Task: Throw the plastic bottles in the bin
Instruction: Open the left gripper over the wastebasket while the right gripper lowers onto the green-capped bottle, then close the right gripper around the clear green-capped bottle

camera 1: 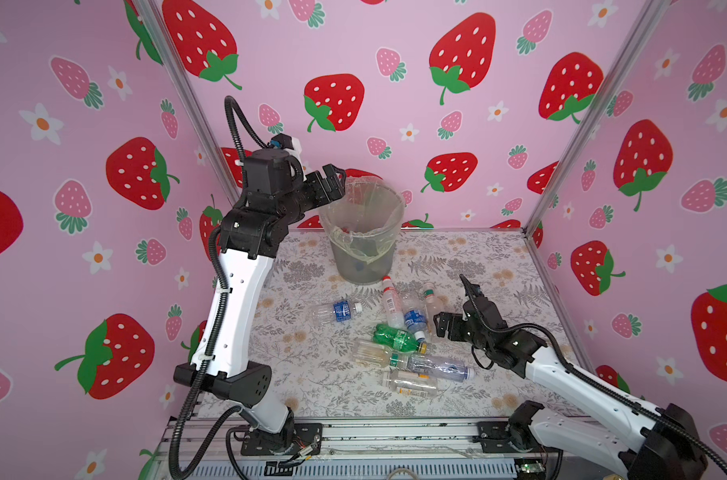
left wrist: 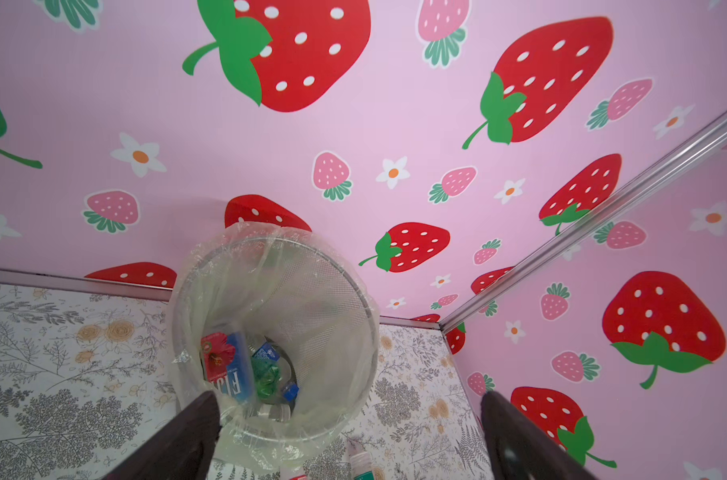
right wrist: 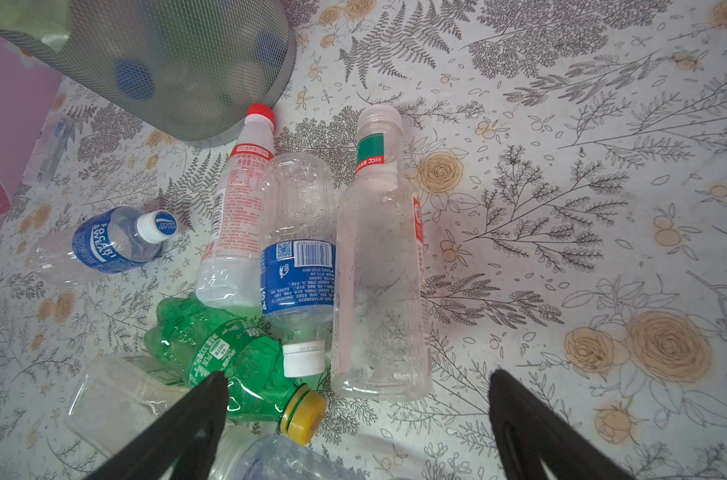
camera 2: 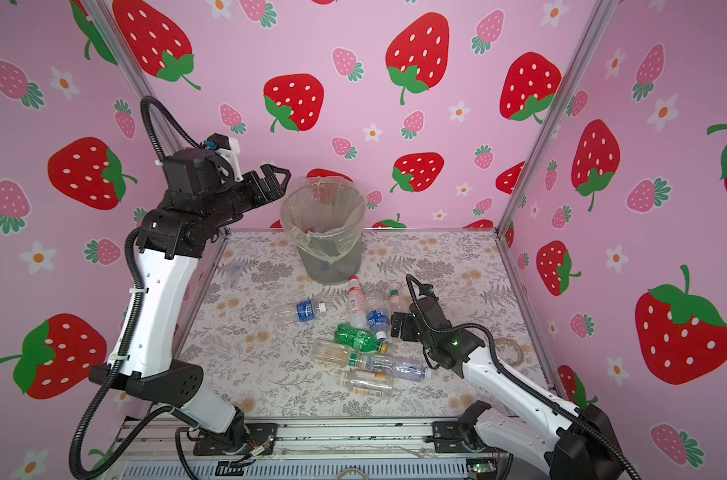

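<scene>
Jaws of the left pincer (camera 1: 331,183) stand wide apart with nothing between them. It hangs just above the rim of the round grey mesh bin (camera 1: 345,266), which is lined with a crinkled clear bag. The left wrist view shows bottles already at its bottom, among them a clear blue-labelled bottle (left wrist: 228,370) and a crushed green bottle (left wrist: 266,370), so that arm's drop looks finished.

The right pincer (right wrist: 353,415) is likewise spread and empty, low over the cluster of plastic bottles on the floral-patterned surface (camera 1: 478,257). Nearest it lies a tall clear bottle with a green-and-red label (right wrist: 380,282), touching a clear bottle with a blue barcode label and white cap (right wrist: 299,266). A green bottle with a yellow cap (right wrist: 232,357) lies crosswise by one finger.

The step in hand is probably this arm's next pick. To do it well, the right pincer should centre on the tall clear bottle, clear of the yellow cap. It should come down across the mid-body and close gently, since thin round walls may buckle or roll. The lift must then clear the rim, which stands far above the bottles.
</scene>
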Action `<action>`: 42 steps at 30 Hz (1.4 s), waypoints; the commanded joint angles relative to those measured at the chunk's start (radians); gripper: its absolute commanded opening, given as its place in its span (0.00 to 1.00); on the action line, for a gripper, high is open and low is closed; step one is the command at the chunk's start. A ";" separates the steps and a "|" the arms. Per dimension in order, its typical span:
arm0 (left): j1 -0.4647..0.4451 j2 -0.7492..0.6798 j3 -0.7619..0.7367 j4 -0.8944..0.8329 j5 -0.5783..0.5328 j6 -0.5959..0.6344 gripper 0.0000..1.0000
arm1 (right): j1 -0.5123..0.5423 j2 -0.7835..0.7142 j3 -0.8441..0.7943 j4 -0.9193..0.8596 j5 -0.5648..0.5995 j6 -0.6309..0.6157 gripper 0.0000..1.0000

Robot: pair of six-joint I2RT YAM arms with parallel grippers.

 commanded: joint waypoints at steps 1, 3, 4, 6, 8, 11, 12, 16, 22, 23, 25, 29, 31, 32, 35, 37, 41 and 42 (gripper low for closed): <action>0.000 -0.021 -0.078 0.004 0.014 0.015 0.99 | -0.006 0.006 0.012 -0.020 0.023 0.003 0.99; -0.001 -0.054 -0.132 0.005 0.009 0.022 0.99 | -0.006 0.012 0.009 -0.020 0.019 -0.004 0.99; 0.000 -0.072 -0.161 0.007 0.006 0.028 0.99 | -0.006 0.017 0.011 -0.021 0.017 -0.008 0.99; -0.001 -0.119 -0.249 0.028 -0.003 0.044 0.99 | -0.007 0.024 0.012 -0.023 0.013 -0.015 0.99; 0.001 -0.168 -0.342 0.064 -0.015 0.051 0.99 | -0.006 0.028 0.008 -0.024 0.018 -0.023 0.99; 0.001 -0.235 -0.453 0.078 -0.063 0.063 0.99 | -0.007 0.037 0.004 -0.032 0.030 -0.027 0.99; 0.002 -0.254 -0.483 0.080 -0.073 0.070 0.99 | -0.007 0.042 0.001 -0.034 0.032 -0.028 0.99; 0.001 -0.310 -0.585 0.078 -0.091 0.083 0.99 | -0.007 0.064 -0.005 -0.026 0.014 -0.033 0.99; 0.001 -0.357 -0.720 0.063 -0.090 0.089 0.99 | -0.007 0.100 -0.002 -0.030 -0.010 -0.048 0.99; 0.001 -0.362 -0.741 0.059 -0.091 0.090 0.99 | -0.008 0.103 0.000 -0.030 -0.013 -0.052 0.99; 0.001 -0.374 -0.784 0.053 -0.100 0.095 0.99 | -0.008 0.109 0.000 -0.030 -0.020 -0.061 0.99; 0.001 -0.400 -0.854 0.046 -0.115 0.104 0.99 | -0.008 0.125 0.005 -0.028 -0.032 -0.079 0.99; 0.001 -0.409 -0.873 0.033 -0.095 0.115 0.99 | -0.007 0.141 0.007 -0.016 -0.048 -0.094 0.99; 0.002 -0.416 -0.886 0.029 -0.089 0.117 0.99 | -0.008 0.153 0.008 -0.014 -0.049 -0.097 1.00; 0.003 -0.444 -0.946 0.031 -0.099 0.107 0.99 | -0.008 0.187 0.026 -0.016 -0.038 -0.113 0.99; 0.004 -0.460 -0.983 0.033 -0.105 0.108 0.99 | -0.009 0.209 0.045 -0.020 -0.038 -0.126 0.99; 0.008 -0.477 -1.016 0.006 -0.113 0.118 0.99 | -0.011 0.257 0.087 -0.035 -0.036 -0.154 0.97; 0.007 -0.479 -1.017 -0.002 -0.115 0.120 0.99 | -0.012 0.270 0.096 -0.037 -0.033 -0.159 0.97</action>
